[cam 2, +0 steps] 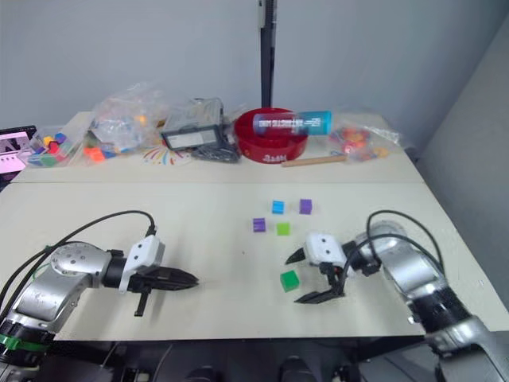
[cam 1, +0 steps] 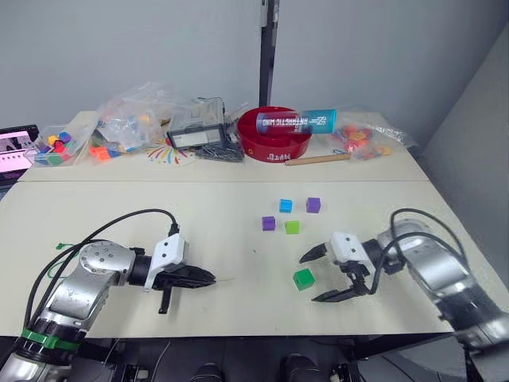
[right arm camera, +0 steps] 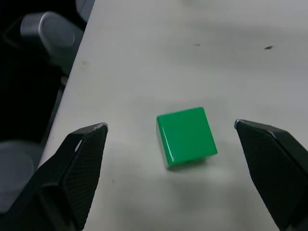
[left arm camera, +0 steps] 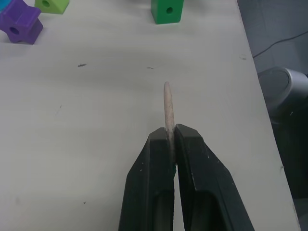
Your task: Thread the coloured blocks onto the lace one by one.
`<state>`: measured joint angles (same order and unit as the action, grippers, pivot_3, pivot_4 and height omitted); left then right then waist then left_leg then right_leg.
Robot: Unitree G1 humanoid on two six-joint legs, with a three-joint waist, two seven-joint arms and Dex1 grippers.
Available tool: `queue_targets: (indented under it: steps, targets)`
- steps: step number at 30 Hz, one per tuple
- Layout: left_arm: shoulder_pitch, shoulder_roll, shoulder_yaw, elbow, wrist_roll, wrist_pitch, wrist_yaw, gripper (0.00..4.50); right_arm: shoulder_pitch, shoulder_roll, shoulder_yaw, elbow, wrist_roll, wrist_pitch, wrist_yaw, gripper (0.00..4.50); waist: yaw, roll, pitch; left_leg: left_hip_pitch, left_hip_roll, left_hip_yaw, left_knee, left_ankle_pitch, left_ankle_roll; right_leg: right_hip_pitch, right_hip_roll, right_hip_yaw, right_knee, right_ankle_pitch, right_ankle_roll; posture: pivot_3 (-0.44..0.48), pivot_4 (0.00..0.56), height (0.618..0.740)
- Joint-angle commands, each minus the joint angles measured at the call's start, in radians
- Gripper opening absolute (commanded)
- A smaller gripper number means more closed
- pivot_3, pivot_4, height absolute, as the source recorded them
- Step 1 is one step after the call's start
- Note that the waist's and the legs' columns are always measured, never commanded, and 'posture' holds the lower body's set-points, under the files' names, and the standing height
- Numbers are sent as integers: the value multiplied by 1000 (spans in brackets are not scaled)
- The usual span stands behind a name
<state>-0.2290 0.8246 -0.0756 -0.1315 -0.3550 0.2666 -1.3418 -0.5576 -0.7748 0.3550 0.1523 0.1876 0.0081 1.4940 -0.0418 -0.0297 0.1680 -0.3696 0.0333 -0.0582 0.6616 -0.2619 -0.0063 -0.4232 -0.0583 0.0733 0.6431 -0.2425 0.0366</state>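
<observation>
The glossy dark green plastic cube (right arm camera: 186, 137) sits on the matte cream table (cam 1: 119, 207), between the right gripper's (cam 1: 324, 274) wide-spread black fingers. The left gripper (left arm camera: 171, 139) pinches the smooth pale tan lace tip (left arm camera: 168, 108); its thin cord is mostly hidden.

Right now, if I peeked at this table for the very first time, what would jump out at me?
Two robot hands meet over the pale table: the left hand pinches the lace's stiff tan tip, and the open right hand straddles a small dark green plastic cube. Behind them four more small blocks cluster mid-table, and a big red round bowl sits at the back.
</observation>
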Motion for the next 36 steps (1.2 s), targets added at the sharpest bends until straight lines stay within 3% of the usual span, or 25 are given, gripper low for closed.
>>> queue_targets:
  steps: [1, 2, 5, 12, 13, 15, 18, 21, 25, 36]
  targets:
    - [18, 16, 29, -60, -22, 9, 15, 0, -48, 42, 12, 137, -37, -135, 48, 4470, -1, 0, 0, 0, 0, 0, 0, 0, 0, 0, 0, 0, 0, 0, 0, 0, 150, 731]
    - [24, 17, 31, -70, -24, 13, 18, 0, -55, 58, 13, 169, -38, -155, 56, 4470, -1, 0, 0, 0, 0, 0, 0, 0, 0, 0, 0, 0, 1, 0, 0, 0, 150, 731]
    - [38, 22, 36, -93, -28, 21, 26, 0, -65, 94, 2, 242, -38, -193, 59, 3723, -1, 0, 0, 0, 0, 0, 0, 0, 0, 0, 0, 0, 2, 0, -1, 0, 150, 731]
    - [41, 29, 41, -108, -31, 34, 28, 0, -37, 111, -27, 226, 1, -157, 63, 1319, -3, 0, 0, 2, 0, 0, 0, 0, 0, 0, 0, 0, 3, 1, -1, 0, 150, 731]
    - [40, 29, 41, -110, -32, 37, 28, 0, -34, 111, -30, 222, 4, -152, 61, 1173, -3, 0, 0, 2, 0, 0, 0, 0, 0, 0, 0, 0, 3, 1, -1, 0, 150, 731]
    - [34, 23, 33, -114, -32, 39, 27, 0, -13, 112, -35, 176, 12, -110, 40, 1173, -2, 0, 0, 2, 0, 0, 0, 0, 0, 0, 0, 0, 3, 1, -1, 0, 150, 731]
    - [11, 0, 1, -129, -38, 52, 26, 0, 43, 143, -49, -23, 65, 144, -73, 1173, -2, 0, 0, 1, 0, -1, 0, 0, 0, 0, 0, 0, 4, 1, -1, 0, 150, 731]
    - [-3, -21, -34, -117, -21, 42, 24, 0, 93, 164, -43, -142, 77, 273, -143, 1173, -2, 1, 0, 1, 0, -1, 0, 0, 0, 0, 0, 0, 4, 1, -1, 0, 150, 731]
    - [-37, -50, -77, -83, 13, 23, 34, 0, 118, 183, -25, -148, 7, 294, -237, 1173, 1, 1, 0, 1, 0, -1, 0, 0, 0, 0, 0, 0, 4, 1, -1, 0, 150, 731]
    - [-65, -74, -142, -73, 103, 7, 97, 0, 161, 159, 19, -157, -75, 243, -285, 1173, 0, 1, 0, 2, 0, -1, 1, 0, 0, 1, 0, 0, 4, 0, -1, 0, 150, 731]
